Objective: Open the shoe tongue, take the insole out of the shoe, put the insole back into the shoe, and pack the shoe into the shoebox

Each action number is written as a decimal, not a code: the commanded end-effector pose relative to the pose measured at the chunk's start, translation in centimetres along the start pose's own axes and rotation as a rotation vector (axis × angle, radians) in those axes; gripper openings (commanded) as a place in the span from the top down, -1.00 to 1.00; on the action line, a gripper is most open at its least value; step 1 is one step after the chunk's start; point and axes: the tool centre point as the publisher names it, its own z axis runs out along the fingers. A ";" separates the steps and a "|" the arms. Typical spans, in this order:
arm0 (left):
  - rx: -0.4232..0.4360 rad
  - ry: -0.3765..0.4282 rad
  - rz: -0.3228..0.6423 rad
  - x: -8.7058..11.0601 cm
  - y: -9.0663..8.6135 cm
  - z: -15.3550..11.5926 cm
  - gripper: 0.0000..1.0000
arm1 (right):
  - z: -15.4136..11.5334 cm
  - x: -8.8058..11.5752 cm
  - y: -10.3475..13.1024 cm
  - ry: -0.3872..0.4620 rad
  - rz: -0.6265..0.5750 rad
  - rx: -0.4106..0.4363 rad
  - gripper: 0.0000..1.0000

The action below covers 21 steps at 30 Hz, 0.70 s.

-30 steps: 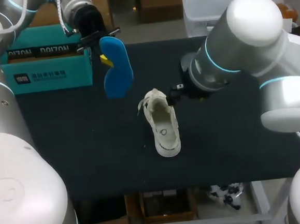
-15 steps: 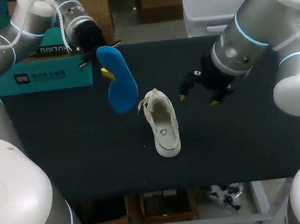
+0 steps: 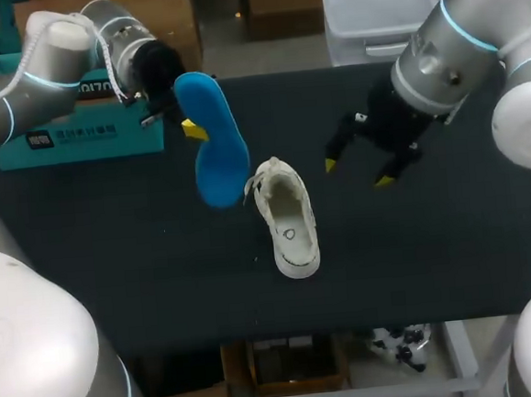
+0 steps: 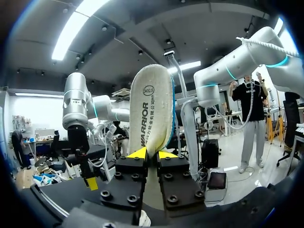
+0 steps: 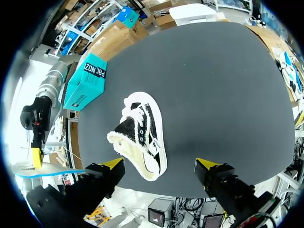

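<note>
A white shoe lies on the black table with its mouth open and its toe toward the back edge. My left gripper hangs above the table behind and left of the shoe. It is shut on the side edge of the blue insole, near its middle, whose lower end hangs down beside the shoe's toe end. In the left wrist view the insole's cream underside stands up between the yellow tips. My right gripper hovers open and empty to the right of the shoe. The right wrist view shows the shoe ahead of its spread fingers.
The teal shoebox stands at the table's back left, behind my left arm, and shows also in the right wrist view. Bare black cloth lies to the right of the shoe and in front of it.
My right gripper has pulled back from the shoe's tongue to the right, still open. My left arm has carried the insole a little to the right, toward the shoe.
</note>
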 end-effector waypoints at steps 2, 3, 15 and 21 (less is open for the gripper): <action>0.007 -0.131 0.000 -0.1 -0.5 2.0 1.00 | -0.5 -0.1 -0.1 0.101 0.172 0.080 -1.00; 0.008 -0.132 0.000 -0.2 -0.6 2.1 1.00 | -0.5 -0.2 -0.3 0.097 0.214 0.114 -1.00; 0.043 -0.113 0.002 -1.5 -0.1 3.0 1.00 | -0.1 -0.4 -1.2 0.225 0.476 0.271 -1.00; 0.052 -0.088 -0.013 -1.9 0.1 2.7 1.00 | -0.2 -0.4 -1.2 0.210 0.465 0.269 -1.00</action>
